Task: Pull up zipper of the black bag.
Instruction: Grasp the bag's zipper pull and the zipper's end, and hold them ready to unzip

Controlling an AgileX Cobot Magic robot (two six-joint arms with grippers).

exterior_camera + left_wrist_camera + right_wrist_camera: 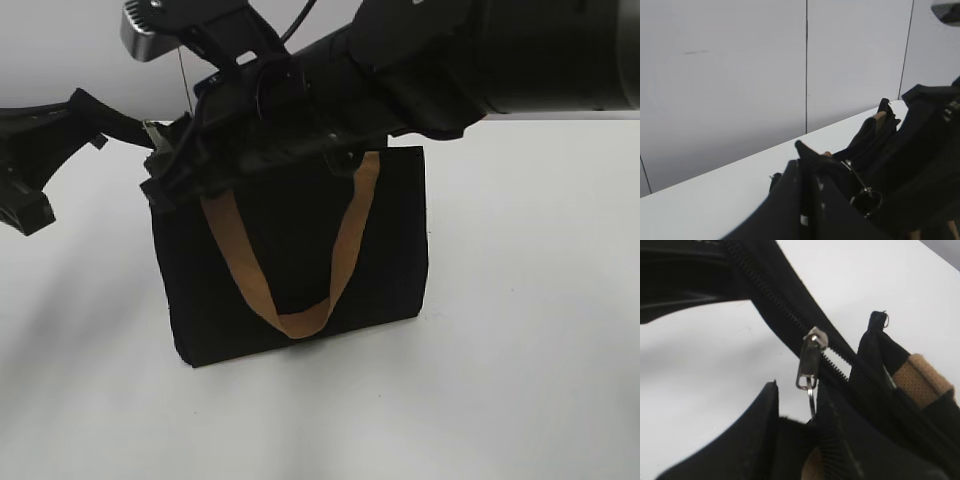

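The black bag point(300, 250) stands upright on the white table with a tan handle point(345, 240) hanging down its front. My left gripper point(72, 108) is at the left, shut on the black fabric tab at the end of the zipper, and holds it stretched out; the tab pokes out between its jaws point(802, 167). My right arm reaches across from the upper right to the bag's top left corner point(170, 155). In the right wrist view the silvery pull tab point(810, 362) sits on the zipper point(770, 295). Its wire ring runs down between my right jaws point(802, 407), which are closing on it.
The white table point(520, 330) spreads around the bag. A grey panelled wall point(740, 75) stands behind it. The second tan handle point(920, 377) lies inside the bag's open mouth. The metal ring also shows in the left wrist view point(866, 200).
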